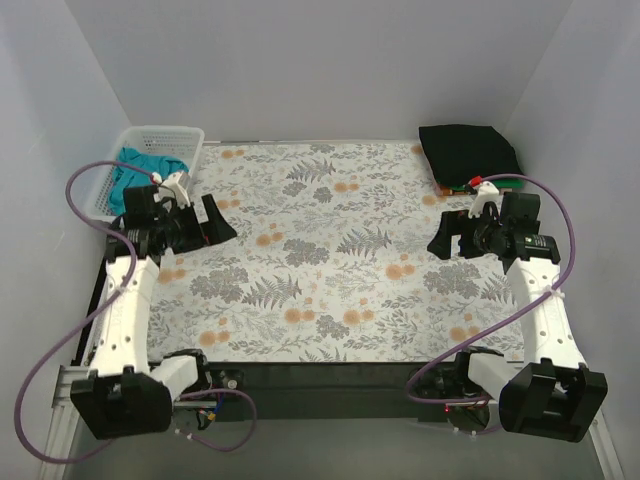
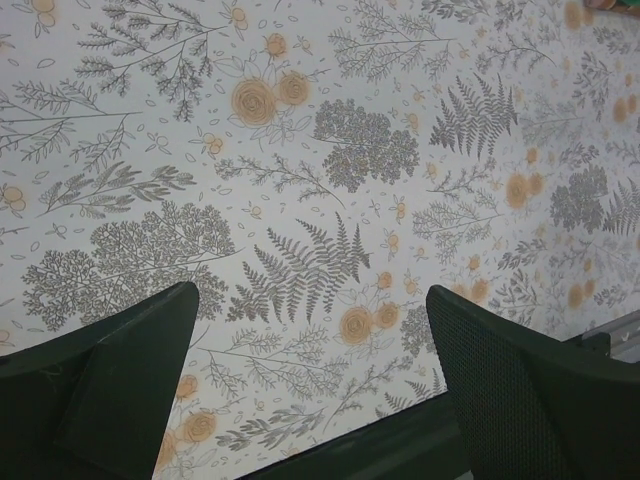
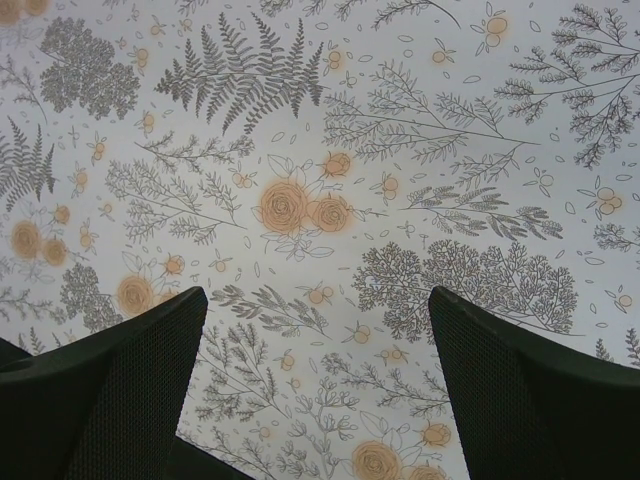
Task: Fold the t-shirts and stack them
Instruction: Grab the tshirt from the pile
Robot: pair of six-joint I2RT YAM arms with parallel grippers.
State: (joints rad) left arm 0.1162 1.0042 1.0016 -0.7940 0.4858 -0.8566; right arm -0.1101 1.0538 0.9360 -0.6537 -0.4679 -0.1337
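Note:
A teal t-shirt [image 1: 150, 163] lies crumpled in the white basket [image 1: 190, 137] at the back left. A folded black t-shirt [image 1: 467, 151] lies at the back right, on top of a stack with green and orange-red edges [image 1: 497, 184] showing below it. No lavender shirt shows. My left gripper [image 1: 205, 226] is open and empty above the cloth, in front of the basket; in its wrist view [image 2: 312, 300] only floral cloth lies between the fingers. My right gripper [image 1: 449, 236] is open and empty in front of the black stack; its wrist view [image 3: 318, 300] shows only cloth.
The floral table cloth [image 1: 330, 260] covers the table between the arms. Grey walls close in the back and both sides. The table's dark front edge [image 1: 330, 372] runs between the arm bases.

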